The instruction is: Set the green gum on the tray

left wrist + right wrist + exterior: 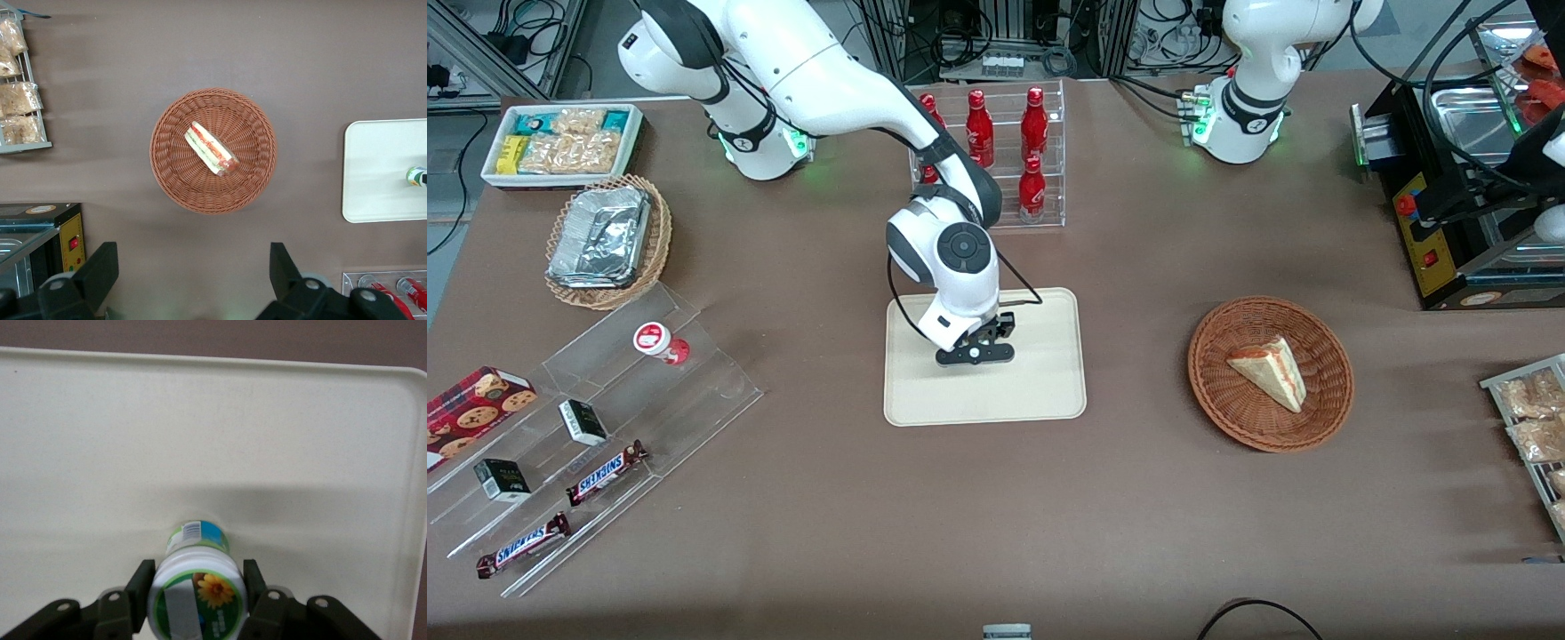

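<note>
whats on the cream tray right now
The green gum stands on the tray, with the gripper over it, fingers at either side of its lid. The tray surface under the bottle is covered; no other item shows on the tray.

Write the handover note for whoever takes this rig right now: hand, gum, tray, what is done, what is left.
Hand: low over the tray, fingers on either side of the green gum at its lid, shut on it.
Green gum: upright between the fingers, over the tray's middle; whether its base touches the surface cannot be told.
Done: gum carried to the tray.
Left: lower if needed, open the fingers, lift the hand straight up without tipping the gum.
</note>
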### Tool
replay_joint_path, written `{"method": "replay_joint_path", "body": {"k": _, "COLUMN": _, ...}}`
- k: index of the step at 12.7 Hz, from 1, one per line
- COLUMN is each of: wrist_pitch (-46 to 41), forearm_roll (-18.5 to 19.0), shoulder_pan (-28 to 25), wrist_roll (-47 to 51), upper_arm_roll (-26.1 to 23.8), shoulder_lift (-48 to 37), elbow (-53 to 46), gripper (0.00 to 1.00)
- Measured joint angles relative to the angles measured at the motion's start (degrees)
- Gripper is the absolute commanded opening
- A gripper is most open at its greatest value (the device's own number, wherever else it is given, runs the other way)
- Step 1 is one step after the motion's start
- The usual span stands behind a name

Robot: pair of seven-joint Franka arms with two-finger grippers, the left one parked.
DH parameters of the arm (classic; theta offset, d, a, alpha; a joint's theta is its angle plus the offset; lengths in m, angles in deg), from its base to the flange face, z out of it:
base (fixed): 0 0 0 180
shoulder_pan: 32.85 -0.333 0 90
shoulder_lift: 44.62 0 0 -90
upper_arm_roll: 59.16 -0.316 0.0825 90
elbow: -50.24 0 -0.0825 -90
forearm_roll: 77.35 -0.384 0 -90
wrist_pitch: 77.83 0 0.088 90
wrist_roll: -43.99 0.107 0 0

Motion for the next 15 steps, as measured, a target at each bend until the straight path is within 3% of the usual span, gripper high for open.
{"method": "replay_joint_path", "body": {"k": 7, "wrist_pitch": 0.6, "forearm_roll": 0.0, "shoulder_pan": 2.3, "wrist_roll": -0.3, "upper_arm_roll": 0.1, "shoulder_lift": -1.7, "elbow": -1.2, "gripper": 1.0}}
{"method": "replay_joint_path", "body": {"k": 12, "wrist_pitch": -16.0, "forearm_roll": 0.0, "shoulder_pan": 8.5, "wrist_roll": -6.7, "upper_arm_roll": 0.1, "shoulder_lift": -16.0, "elbow": -1.0, "gripper": 1.0}}
{"method": "replay_joint_path", "body": {"k": 15, "wrist_pitch": -21.1, "forearm_roll": 0.0, "shoulder_pan": 14.2, "wrist_roll": -9.6, "upper_arm_roll": -0.1, "shoulder_lift": -25.5, "elbow": 3.0, "gripper": 1.0}}
